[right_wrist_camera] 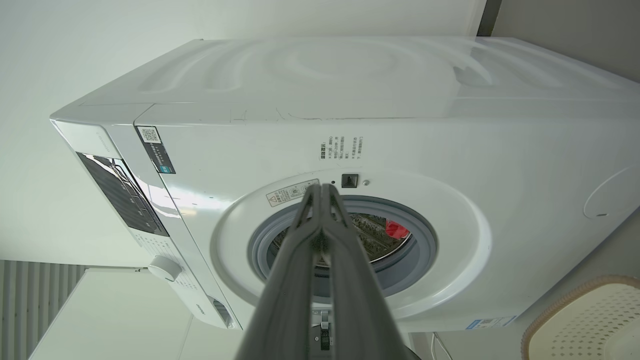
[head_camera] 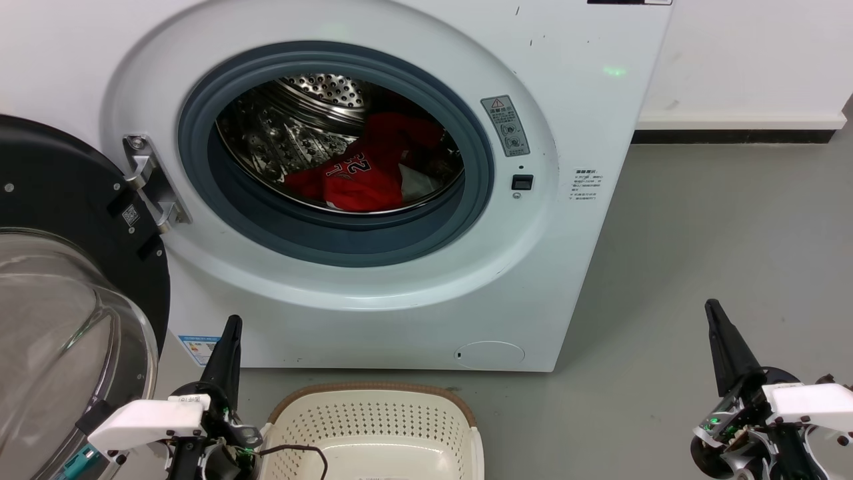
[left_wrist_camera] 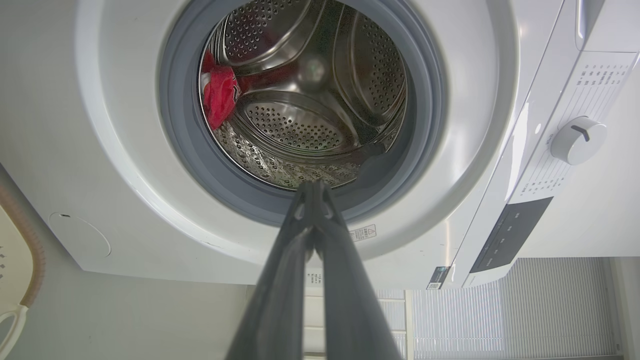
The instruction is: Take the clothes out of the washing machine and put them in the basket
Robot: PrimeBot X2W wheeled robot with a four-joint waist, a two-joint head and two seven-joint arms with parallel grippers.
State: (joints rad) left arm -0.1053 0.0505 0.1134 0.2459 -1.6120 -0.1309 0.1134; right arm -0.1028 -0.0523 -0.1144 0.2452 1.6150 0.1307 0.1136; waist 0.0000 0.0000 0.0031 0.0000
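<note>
Clothes, a red jersey over a bit of white, lie low in the drum of the washing machine; its door stands open on my left. I see the basket on the floor, just before the machine's front edge. The left gripper and right gripper point forward, fingers pressed together on nothing.

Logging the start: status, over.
Left hand shut, right hand shut, both empty. Clothes in washing machine, door open. Basket in front. Opening unobstructed.
</note>
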